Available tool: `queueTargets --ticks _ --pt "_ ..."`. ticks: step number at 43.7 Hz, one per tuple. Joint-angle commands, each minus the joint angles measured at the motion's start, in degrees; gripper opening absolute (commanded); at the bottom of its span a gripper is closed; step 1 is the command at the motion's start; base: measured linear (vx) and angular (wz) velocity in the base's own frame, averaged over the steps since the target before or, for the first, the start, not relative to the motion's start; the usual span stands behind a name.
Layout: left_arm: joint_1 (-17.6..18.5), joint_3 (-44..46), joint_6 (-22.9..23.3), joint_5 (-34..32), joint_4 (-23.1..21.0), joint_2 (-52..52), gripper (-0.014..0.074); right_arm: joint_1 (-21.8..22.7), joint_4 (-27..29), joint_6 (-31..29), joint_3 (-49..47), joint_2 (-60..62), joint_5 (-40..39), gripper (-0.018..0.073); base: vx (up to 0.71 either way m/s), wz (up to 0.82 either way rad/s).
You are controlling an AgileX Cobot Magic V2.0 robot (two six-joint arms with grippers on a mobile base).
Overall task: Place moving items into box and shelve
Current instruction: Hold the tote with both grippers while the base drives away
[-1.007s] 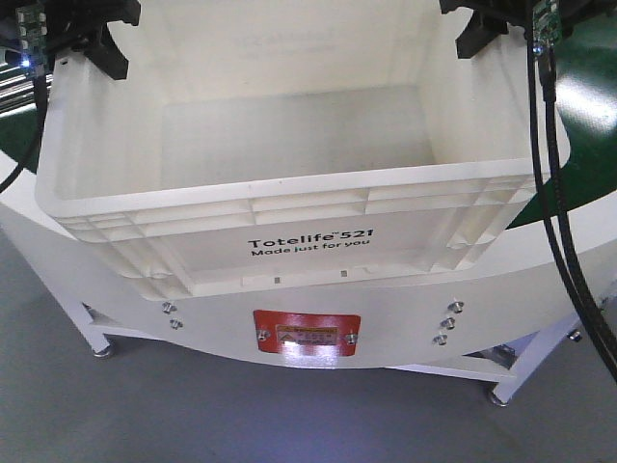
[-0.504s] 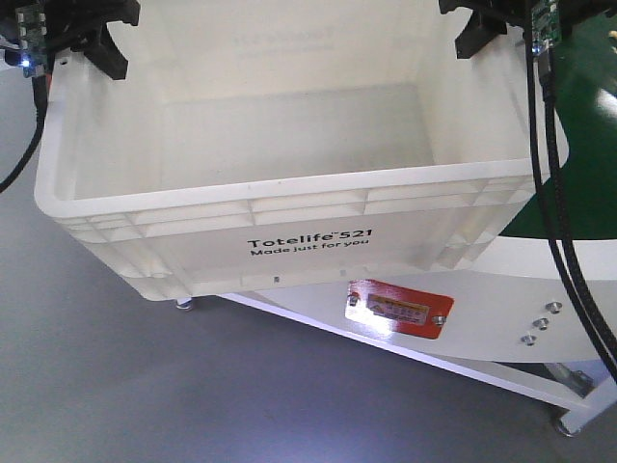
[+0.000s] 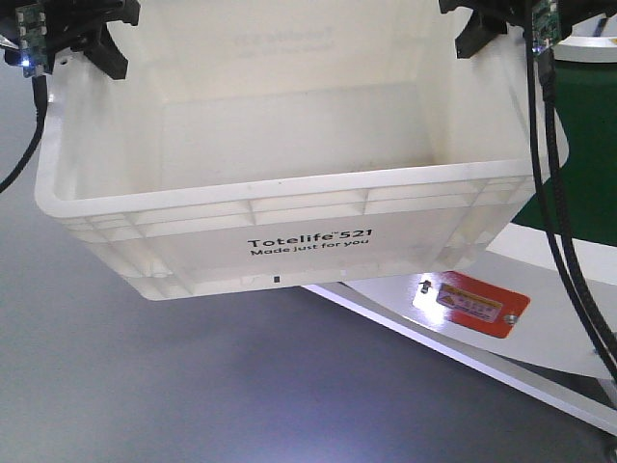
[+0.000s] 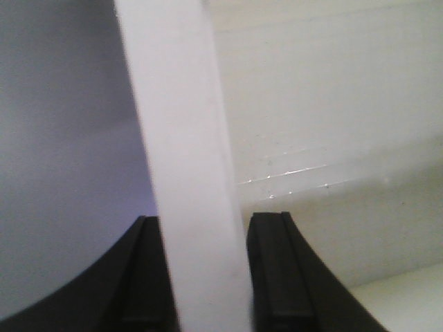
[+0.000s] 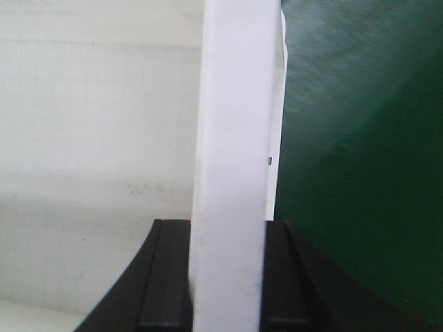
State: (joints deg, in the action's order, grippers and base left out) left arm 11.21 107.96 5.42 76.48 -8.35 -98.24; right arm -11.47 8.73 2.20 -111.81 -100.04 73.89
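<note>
The box (image 3: 289, 185), a large white crate printed "Totelife 521", hangs in the air between my two arms and fills the front view. My left gripper (image 3: 96, 48) is shut on its left rim, which runs as a white strip (image 4: 180, 138) between the black fingers (image 4: 277, 277). On the opposite side my right gripper (image 3: 477, 34) is shut on the right rim (image 5: 235, 104), both pads pressed to it. The part of the box's inside that shows holds nothing; the moving items are out of view.
The white table with a green top (image 3: 583, 116) and a red label (image 3: 477, 301) lies low at the right, partly under the box's right corner. Grey floor (image 3: 145, 386) is below the box. Black cables (image 3: 554, 203) hang along the right side.
The table has slid out from under the box towards the right of the view, and grey floor now lies beneath most of it. Both grippers keep their hold on the rims.
</note>
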Motion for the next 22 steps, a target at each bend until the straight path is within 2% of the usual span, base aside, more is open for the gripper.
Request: queueTargets --ticks 1,22 --pt "0.08 2.25 -0.49 -4.62 -0.69 2.77 -0.0006 -0.68 11.82 -3.62 -2.81 5.06 -0.23 -0.0003 -0.14 0.52" --pt "0.08 2.25 -0.49 -4.62 -0.69 2.77 -0.0006 -0.68 11.82 -3.62 -2.81 5.06 -0.23 -0.0003 -0.16 0.61"
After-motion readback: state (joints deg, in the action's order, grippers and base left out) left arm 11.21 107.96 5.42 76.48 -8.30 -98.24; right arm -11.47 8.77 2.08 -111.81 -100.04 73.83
